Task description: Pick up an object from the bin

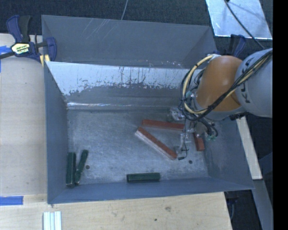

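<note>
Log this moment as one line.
gripper: low, right side of bin | nearest: slanted reddish-brown stick | also: dark green bar | hold: cannot tell

We can read no writing, label, brand, number or sign anywhere on the grey metal bin (129,47).

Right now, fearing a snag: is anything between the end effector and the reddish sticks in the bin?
Nothing visible. The end effector hangs at the right ends of the reddish sticks; the green bars lie apart.
</note>
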{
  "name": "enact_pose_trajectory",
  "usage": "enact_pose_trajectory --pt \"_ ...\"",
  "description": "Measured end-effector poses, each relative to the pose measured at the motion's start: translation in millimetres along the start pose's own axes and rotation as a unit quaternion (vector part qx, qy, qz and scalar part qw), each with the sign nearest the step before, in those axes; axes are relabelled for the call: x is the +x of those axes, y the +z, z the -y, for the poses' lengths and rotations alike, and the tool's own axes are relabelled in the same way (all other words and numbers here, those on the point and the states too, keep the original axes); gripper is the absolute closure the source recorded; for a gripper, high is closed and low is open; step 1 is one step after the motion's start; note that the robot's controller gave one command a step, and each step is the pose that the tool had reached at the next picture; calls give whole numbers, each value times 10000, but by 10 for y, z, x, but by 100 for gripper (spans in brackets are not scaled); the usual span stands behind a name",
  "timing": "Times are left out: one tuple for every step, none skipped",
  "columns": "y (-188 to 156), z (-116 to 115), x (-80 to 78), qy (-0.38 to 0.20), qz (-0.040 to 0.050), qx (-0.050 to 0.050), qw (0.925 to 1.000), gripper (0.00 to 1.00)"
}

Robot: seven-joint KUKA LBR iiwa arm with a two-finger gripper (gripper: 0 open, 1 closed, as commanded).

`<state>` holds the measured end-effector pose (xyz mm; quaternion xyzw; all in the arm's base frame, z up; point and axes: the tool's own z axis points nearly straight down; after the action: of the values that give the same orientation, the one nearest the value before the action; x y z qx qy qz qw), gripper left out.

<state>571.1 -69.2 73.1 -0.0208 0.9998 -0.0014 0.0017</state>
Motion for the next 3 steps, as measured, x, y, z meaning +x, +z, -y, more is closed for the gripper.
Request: enact_pose_trajectory --pt "-78 -214 -178 58 16 -21 10000 0" --pt "-315 -31 -525 -145 5 -10 9999 100" --pt "-315 -33 -525 -148 5 -10 9999 0"
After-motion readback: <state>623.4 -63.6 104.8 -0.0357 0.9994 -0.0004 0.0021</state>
